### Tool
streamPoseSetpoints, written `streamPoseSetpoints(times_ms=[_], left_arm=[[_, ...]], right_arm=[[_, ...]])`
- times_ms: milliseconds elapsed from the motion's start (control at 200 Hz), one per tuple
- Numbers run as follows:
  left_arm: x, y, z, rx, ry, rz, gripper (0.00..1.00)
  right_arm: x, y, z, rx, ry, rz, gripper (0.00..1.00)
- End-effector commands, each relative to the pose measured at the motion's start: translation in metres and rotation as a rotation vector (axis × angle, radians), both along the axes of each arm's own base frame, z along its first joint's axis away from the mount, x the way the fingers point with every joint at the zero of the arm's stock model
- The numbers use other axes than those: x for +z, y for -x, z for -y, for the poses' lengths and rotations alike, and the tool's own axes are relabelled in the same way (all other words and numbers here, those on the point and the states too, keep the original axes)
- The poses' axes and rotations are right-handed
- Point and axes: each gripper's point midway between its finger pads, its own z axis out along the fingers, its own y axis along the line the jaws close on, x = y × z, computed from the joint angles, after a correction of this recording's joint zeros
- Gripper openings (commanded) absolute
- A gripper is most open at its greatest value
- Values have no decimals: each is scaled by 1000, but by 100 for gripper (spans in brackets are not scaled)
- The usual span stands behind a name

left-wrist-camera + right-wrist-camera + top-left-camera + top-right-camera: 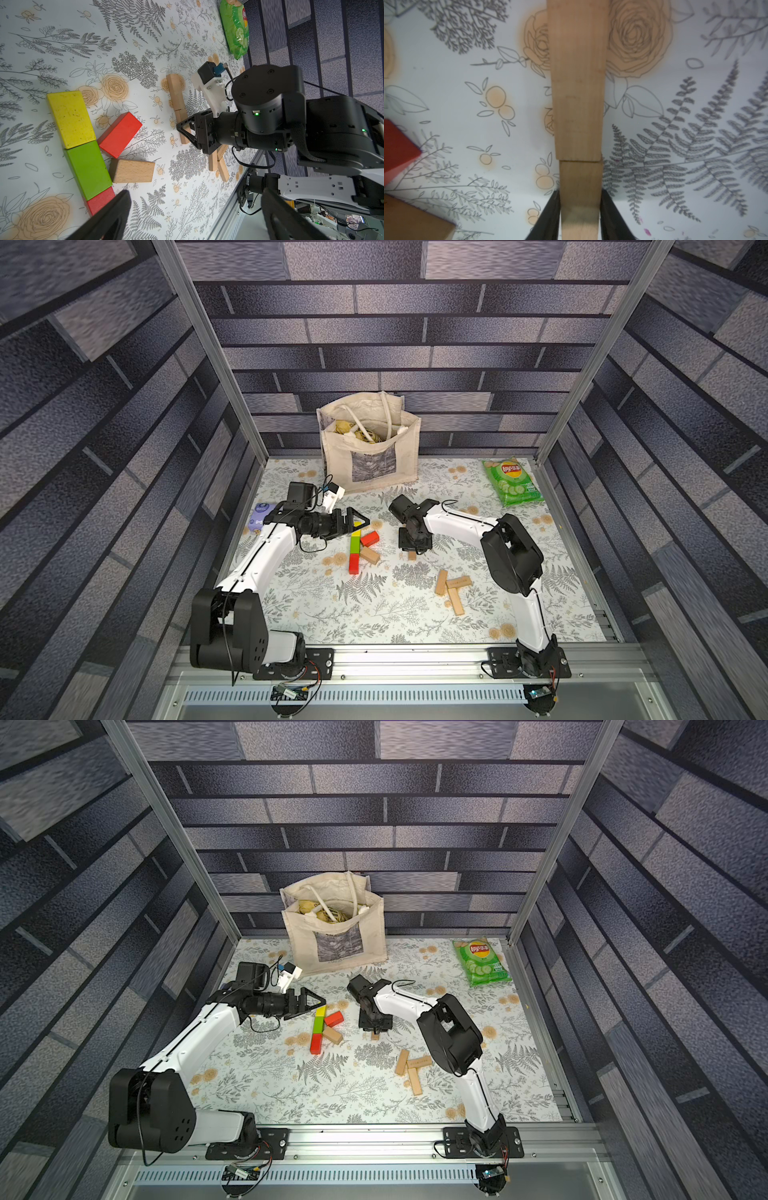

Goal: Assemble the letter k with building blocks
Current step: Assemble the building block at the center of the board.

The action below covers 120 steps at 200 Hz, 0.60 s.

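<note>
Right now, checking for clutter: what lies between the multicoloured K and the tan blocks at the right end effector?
Nothing: bare floral cloth separates the multicoloured K from the tan blocks, clearest in the left wrist view.

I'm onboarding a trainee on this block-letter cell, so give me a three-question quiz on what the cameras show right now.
1. True or false: the left end effector is open and holds nothing.
2. The right end effector is shut on a block of which colour? A red, B tan, C green.
3. How many tan blocks make up the loose pile?
Key: 1 true; 2 B; 3 three.
</note>
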Motion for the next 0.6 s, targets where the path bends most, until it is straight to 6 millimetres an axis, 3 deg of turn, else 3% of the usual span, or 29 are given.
streamPoseSetpoints(times_ms=[0, 245, 596], left_arm=[[-3, 4, 2, -15, -2, -13, 100], [-2, 4, 3, -17, -2, -11, 100], [-3, 5, 4, -22, -3, -12, 100]], right_arm=[[-28, 5, 9, -23, 34, -47, 35], [-27, 5, 7, -20, 28, -47, 32], [-28, 5, 12, -22, 55, -47, 37]])
